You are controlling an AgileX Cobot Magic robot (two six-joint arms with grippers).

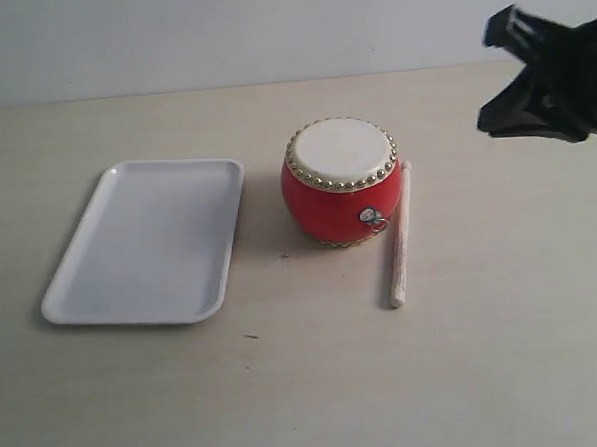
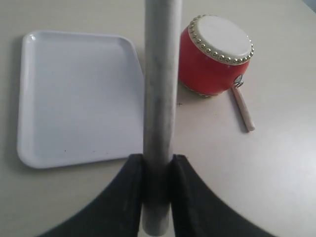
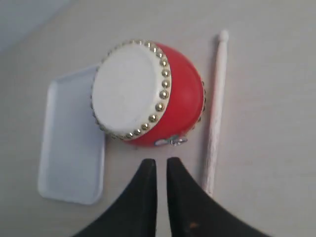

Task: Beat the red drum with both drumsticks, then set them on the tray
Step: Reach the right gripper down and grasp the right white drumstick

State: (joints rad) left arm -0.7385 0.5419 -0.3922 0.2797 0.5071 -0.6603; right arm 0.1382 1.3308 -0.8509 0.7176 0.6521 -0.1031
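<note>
red drum (image 1: 337, 186): upright, about mid-counter, cream skin facing up. Nothing is touching it from above.
loose drumstick (image 1: 400, 240): flat on the counter (image 1: 287, 394), just beside the drum on the side toward the right edge. It runs from far edge toward near edge. I cannot tell whether its far end touches the drum wall.
held drumstick (image 2: 160, 89): pinched in my left claw (image 2: 158, 159), with the shaft projecting forward above the tray's inner edge.
right claw (image 3: 161, 161): raised toward the far right corner, jaws only slightly parted and nothing between them.
tray (image 1: 144, 242): bare, lying toward the left edge, apart from the drum.
step (judgement): the second stick is not yet picked up, so two-stick beating cannot start.
handling, stick (judgement): light, stiff, smooth round wood. It is likely to roll if nudged sideways and lies low against the counter.
grip point (judgement): across the shaft toward its near-edge end, away from the drum wall, leaving the beaded far tip free to strike. The jaws need to spread wider first.
handling, drum (judgement): probably light and hollow on a narrow base. It could skid under off-centre hits, so strike mid-skin.
risk (judgement): claw fingers could scrape the counter or push the stick under the drum's curve.
</note>
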